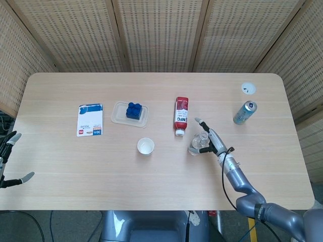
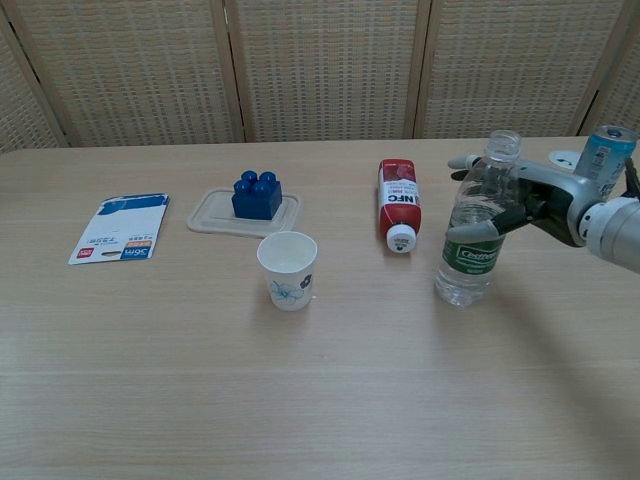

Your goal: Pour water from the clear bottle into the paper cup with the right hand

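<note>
The clear bottle [image 1: 198, 145] [image 2: 472, 235], uncapped and with a green label, stands upright on the table right of centre. My right hand [image 1: 212, 141] [image 2: 530, 200] is just to its right with the fingers spread apart; the thumb lies near the label and one finger reaches past the neck. It no longer grips the bottle. The white paper cup [image 1: 145, 146] [image 2: 287, 270] stands upright to the left of the bottle, well apart from it. My left hand [image 1: 7, 161] hangs off the table's left edge, fingers apart and holding nothing.
A red bottle [image 1: 180, 116] [image 2: 398, 208] lies on its side between cup and clear bottle, further back. A blue brick [image 1: 133, 111] [image 2: 257, 195] sits on a clear tray [image 1: 118, 118]. A packet [image 1: 90, 120] lies left; a can [image 1: 245, 112] [image 2: 605, 150] and a white lid [image 1: 248, 88] are at the back right.
</note>
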### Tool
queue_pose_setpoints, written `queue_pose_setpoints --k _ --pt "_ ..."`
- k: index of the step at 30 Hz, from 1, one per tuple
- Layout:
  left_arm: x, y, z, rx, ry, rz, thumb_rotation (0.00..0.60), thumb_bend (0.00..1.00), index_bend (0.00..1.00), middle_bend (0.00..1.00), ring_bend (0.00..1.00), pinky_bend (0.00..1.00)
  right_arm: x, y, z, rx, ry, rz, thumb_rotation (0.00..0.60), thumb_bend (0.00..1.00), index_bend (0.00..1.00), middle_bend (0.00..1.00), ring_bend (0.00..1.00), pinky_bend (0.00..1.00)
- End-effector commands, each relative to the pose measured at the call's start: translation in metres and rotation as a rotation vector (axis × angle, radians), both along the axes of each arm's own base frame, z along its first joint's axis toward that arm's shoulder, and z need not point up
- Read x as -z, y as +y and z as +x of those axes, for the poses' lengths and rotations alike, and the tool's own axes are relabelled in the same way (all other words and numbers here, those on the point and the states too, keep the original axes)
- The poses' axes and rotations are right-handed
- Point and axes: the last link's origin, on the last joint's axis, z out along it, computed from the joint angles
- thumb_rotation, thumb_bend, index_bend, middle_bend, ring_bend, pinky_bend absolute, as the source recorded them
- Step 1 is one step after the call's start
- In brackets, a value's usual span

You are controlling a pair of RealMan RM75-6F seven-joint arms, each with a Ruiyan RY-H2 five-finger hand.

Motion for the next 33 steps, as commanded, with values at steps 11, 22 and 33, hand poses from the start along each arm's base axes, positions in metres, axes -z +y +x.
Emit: queue_pose_setpoints --k 11,22,33 --pt "-0.006 -0.006 0.001 0.015 -0.017 0.015 0.6 0.17 0.0 0.0 0.0 0.0 -0.06 0.02 -0.028 -0.125 0.264 -0.087 0.6 0.0 0.0 0.0 0.0 0.0" --pt "-0.009 -0.017 0.003 0.037 -0.014 0.044 0.6 0.17 0.0 0.0 0.0 0.0 -0.116 0.064 -0.073 -0.21 0.526 -0.315 0.6 0.0 0.0 0.0 0.0 0.0" --pt "-0.005 -0.023 0.005 0.047 0.013 0.06 0.6 0.17 0.0 0.0 0.0 0.0 -0.153 0.114 -0.087 -0.157 0.695 -0.496 0.6 0.0 0.0 0.0 0.0 0.0"
